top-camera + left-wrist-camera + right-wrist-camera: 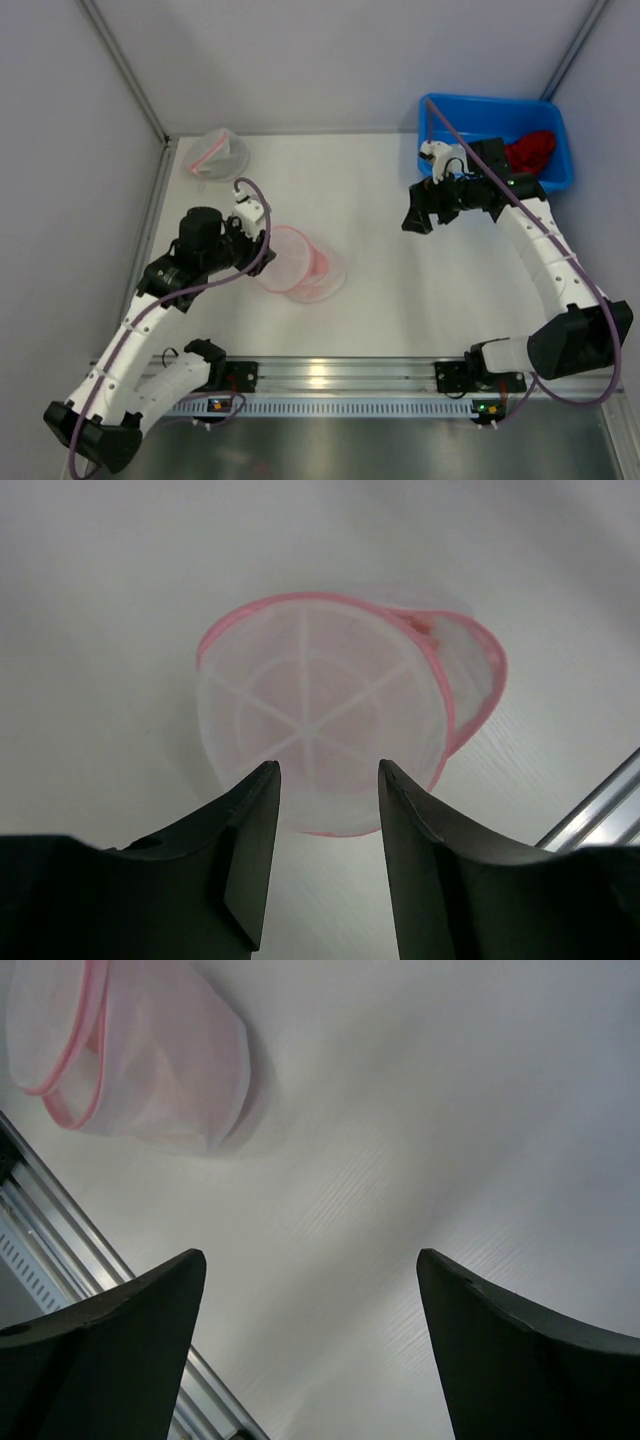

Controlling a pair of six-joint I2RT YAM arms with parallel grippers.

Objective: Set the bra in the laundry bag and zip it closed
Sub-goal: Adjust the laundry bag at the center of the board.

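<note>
Two pink-rimmed white mesh laundry bags show from above. One, the round bag [300, 265], lies left of centre on the white desk [400, 300]. The second bag [215, 152] sits crumpled at the far left corner by the wall. One blue plastic bin [480, 102] stands at the far right corner and holds one heap of red fabric [530, 150]. I cannot tell whether that heap is the bra, or whether the pink tint inside the round bag is. Open desk stretches between the round bag and the right arm, and one metal rail [340, 375] bounds the near edge. The left gripper [325, 770] stands half open just short of the round bag, holding nothing; only its wrist view shows the bag's spoked panel. The right gripper [310, 1260] gapes wide and empty over bare desk.
</note>
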